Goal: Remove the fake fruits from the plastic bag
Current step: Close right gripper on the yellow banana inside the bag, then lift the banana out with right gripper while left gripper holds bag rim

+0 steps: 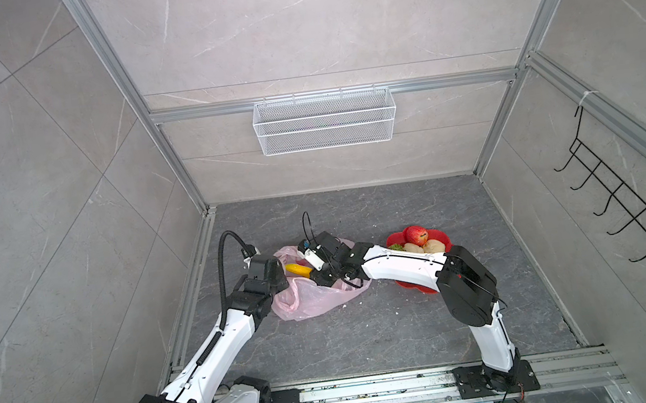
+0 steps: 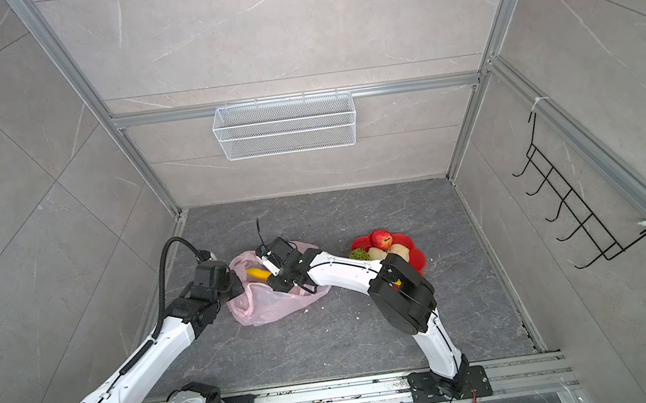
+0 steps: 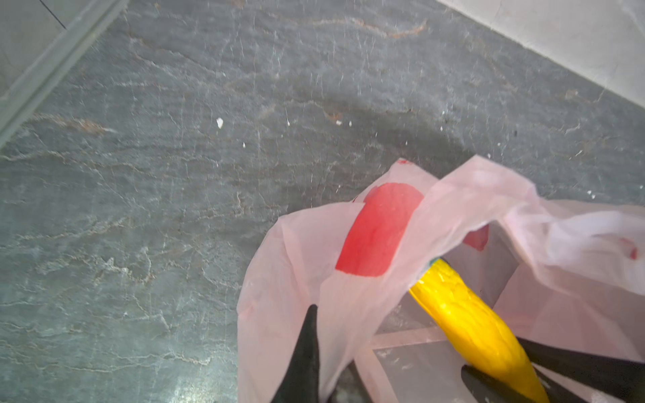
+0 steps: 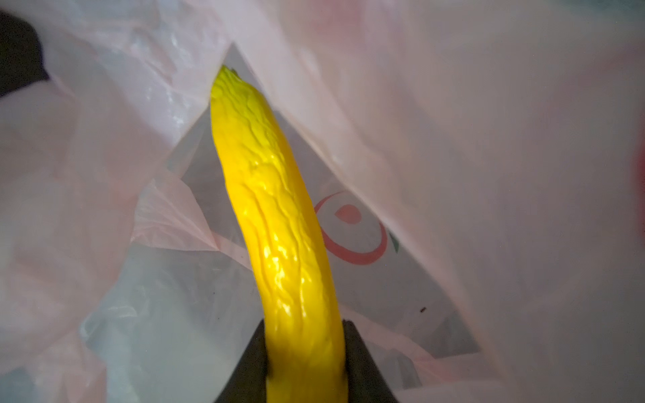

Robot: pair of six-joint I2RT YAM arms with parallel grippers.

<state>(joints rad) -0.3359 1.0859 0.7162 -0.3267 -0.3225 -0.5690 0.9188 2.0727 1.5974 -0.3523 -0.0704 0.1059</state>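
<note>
- Fruit in hand: the banana (image 4: 279,226), the only fruit you can see inside the plastic bag (image 1: 316,299). It sits left of centre in both top views, and its long axis there runs from upper left to lower right.
- Your right gripper (image 4: 305,328): the jaws are clamped on one end of the banana, one finger on each flank. In the right wrist view the fruit runs straight away from them, bottom centre to upper centre-left, with its free tip against the film.
- Your left gripper (image 3: 316,335): the jaws are together, apparently pinching the bag's rim at its left edge and holding the mouth up.
- Relation to work from: the right arm has the fruit. The pull probably goes back along that long axis, rightward and up, and film lies close on all sides.
- Right arm pose: elbow raised at lower right, forearm low and reaching left, wrist dipped into the bag.
- Left arm pose: stretched from lower left, wrist bent at the bag.
- Red dish (image 1: 395,239): on the counter (image 1: 370,330), right of centre and apart from the bag. It holds the apple (image 1: 415,235), beige lumps (image 1: 423,246) and a green netted ball (image 2: 358,254).
</note>
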